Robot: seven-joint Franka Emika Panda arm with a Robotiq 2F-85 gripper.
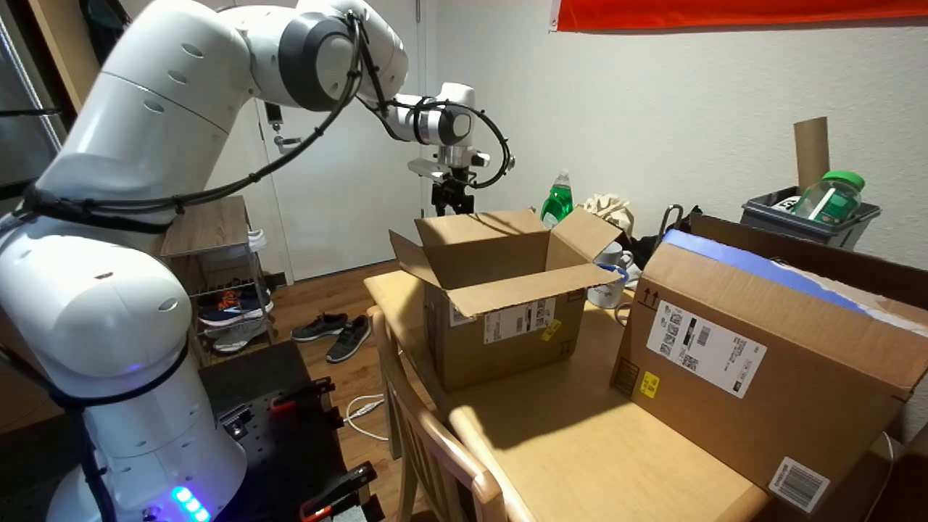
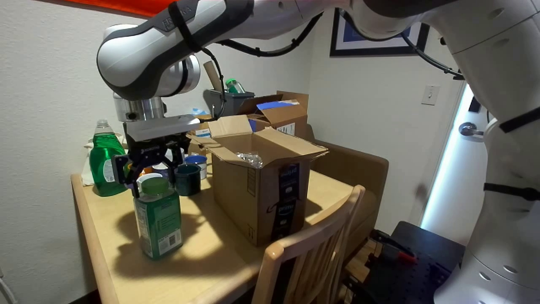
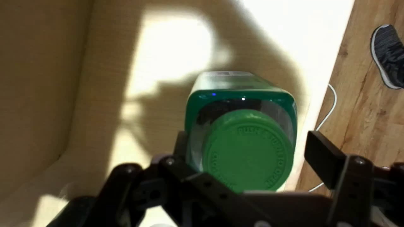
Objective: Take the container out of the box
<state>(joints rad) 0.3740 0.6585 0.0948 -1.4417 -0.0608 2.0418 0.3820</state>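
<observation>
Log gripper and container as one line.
gripper: open, near green cap; green plastic container: upright on wooden table, outside Prime-taped cardboard box; removal: done

The green-capped container is blocked by the smaller cardboard box in an exterior view, and the tips of the fingers are hidden behind the box's far flap there. Same deal for the base of the dish soap bottle. In the wrist view the fingers are kinda blurry and chopped off by the bottom edge, plus a sneaker gets cut off at the right. Fine print on the shipping label can't be made out.
</observation>
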